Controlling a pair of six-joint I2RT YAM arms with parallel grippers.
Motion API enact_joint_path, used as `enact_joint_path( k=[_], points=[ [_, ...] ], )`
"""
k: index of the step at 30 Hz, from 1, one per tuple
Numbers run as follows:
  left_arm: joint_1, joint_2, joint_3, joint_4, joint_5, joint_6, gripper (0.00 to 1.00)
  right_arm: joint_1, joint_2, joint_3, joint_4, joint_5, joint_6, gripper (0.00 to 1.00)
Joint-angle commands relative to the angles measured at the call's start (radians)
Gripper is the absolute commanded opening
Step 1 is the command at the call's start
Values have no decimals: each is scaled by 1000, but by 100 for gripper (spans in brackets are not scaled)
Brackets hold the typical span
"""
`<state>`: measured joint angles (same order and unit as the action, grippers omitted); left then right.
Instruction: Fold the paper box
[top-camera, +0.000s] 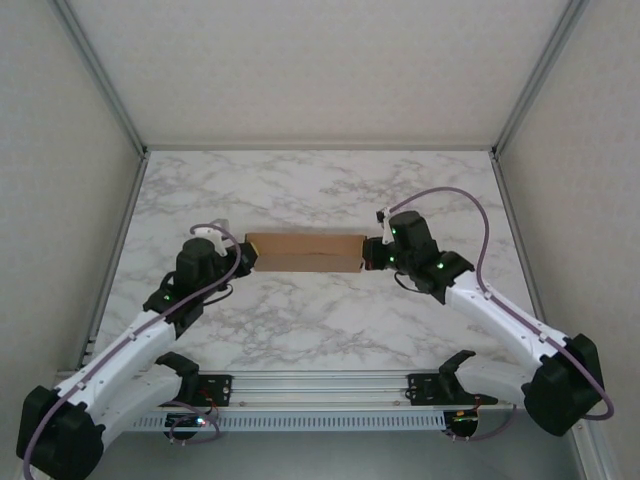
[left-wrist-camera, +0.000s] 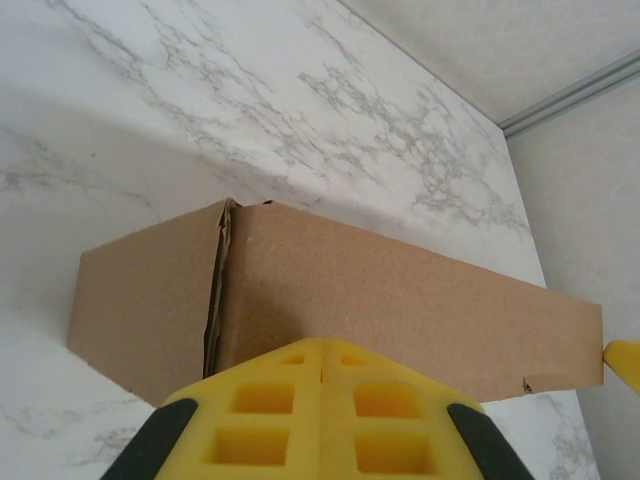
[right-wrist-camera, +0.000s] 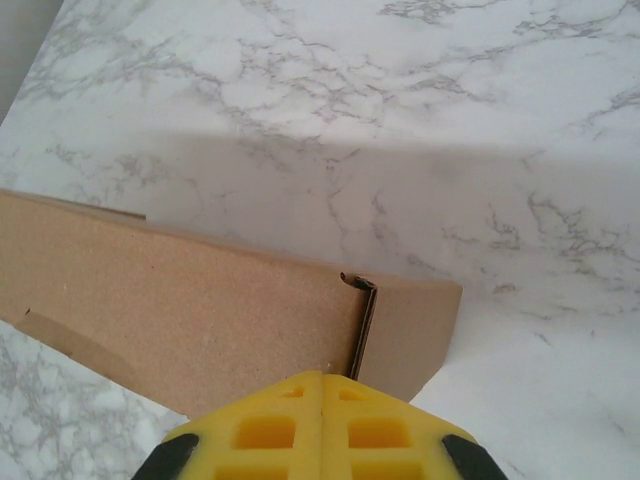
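Note:
The paper box (top-camera: 303, 253) is a closed, shallow brown cardboard box standing on its long edge across the middle of the marble table. My left gripper (top-camera: 243, 258) sits at its left end and my right gripper (top-camera: 372, 254) at its right end. In the left wrist view the yellow fingers (left-wrist-camera: 250, 420) are pressed together, and the left gripper (left-wrist-camera: 322, 343) has its tip against the box (left-wrist-camera: 400, 300) beside a corner seam. The right wrist view shows the right gripper (right-wrist-camera: 322, 377) shut as well, its tip against the box (right-wrist-camera: 200, 310) near the other corner seam. Nothing is between either pair of fingers.
The marble tabletop (top-camera: 320, 190) is walled by white panels behind and on both sides. An aluminium rail (top-camera: 320, 385) with the arm bases runs along the near edge. Open tabletop lies behind and in front of the box.

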<state>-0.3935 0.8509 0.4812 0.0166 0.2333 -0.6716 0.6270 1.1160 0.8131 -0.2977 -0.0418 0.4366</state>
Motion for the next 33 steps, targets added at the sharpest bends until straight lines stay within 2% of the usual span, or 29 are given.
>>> enact_joint_path(
  k=[1, 7, 11, 14, 19, 21, 23, 25, 29, 33],
  points=[
    [-34, -14, -74, -155, -34, -82, 0, 33, -22, -73, -95, 46, 24, 4],
    [-66, -88, -141, -154, -31, -175, 0, 87, -50, -106, -101, 59, 38, 5],
    [-74, -80, -176, -130, -17, -190, 1, 92, -47, -130, -85, 69, 57, 8],
    [-74, -36, -134, -127, -28, -144, 16, 91, -14, -100, -106, 109, 58, 15],
    [-61, 108, 45, -190, -138, -21, 51, 59, 131, 28, -187, 130, 41, 29],
    [-38, 156, 87, -189, -196, 3, 57, 35, 196, 67, -201, 109, 43, 36],
    [-3, 207, 92, -143, -196, 16, 62, 7, 254, 98, -201, 70, 51, 42],
    [29, 293, 101, -98, -168, 22, 64, -14, 311, 126, -197, 45, 60, 46],
    [38, 456, 142, -28, -121, 47, 64, -39, 394, 161, -169, 3, 66, 47],
    [39, 579, 167, 26, -67, 42, 57, -59, 486, 192, -143, -44, 67, 47]
  ],
)
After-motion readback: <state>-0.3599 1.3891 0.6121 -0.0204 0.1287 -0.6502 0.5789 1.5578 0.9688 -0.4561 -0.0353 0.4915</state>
